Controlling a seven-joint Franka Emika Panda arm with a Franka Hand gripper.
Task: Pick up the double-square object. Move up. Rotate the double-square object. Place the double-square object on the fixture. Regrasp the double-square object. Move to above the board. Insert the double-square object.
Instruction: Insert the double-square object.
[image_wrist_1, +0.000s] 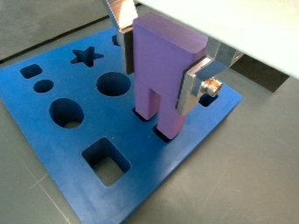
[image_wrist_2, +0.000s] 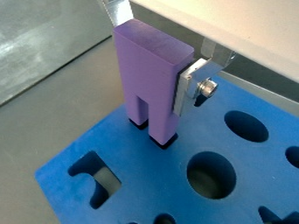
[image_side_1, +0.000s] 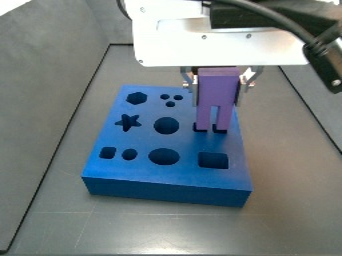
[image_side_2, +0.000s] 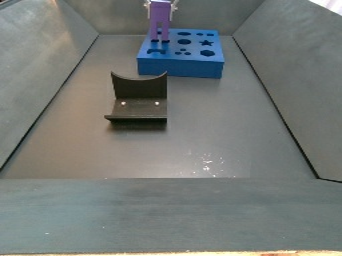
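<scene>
The gripper (image_side_1: 218, 72), at upper centre of a side view, pinches the double-square object (image_side_1: 213, 102) between its silver fingers (image_wrist_1: 197, 80), holding the light-purple block upright with its two square prongs pointing down at the board (image_side_1: 118, 170). In both wrist views the prongs meet the blue slab's surface near its edge, apparently seated at or just entering a matching pair of square holes; how deep they sit cannot be told. The vertical hold looks chosen so the notched end leads into the cut-outs while the plates clamp the block's flat sides well above the prongs, leaving the tips free.

Other openings lie unused: a star cut-out (image_wrist_1: 84, 57), round holes (image_wrist_1: 112, 84) and a square cut-out (image_wrist_1: 107, 161). In a side view, the dark fixture (image_side_2: 136, 100) stands empty at left centre of the frame, well apart from the board (image_side_2: 195, 64) at the top, suggesting the regrasp is done. By this reading the insertion, the last step, is under way, needing a straight downward press.
</scene>
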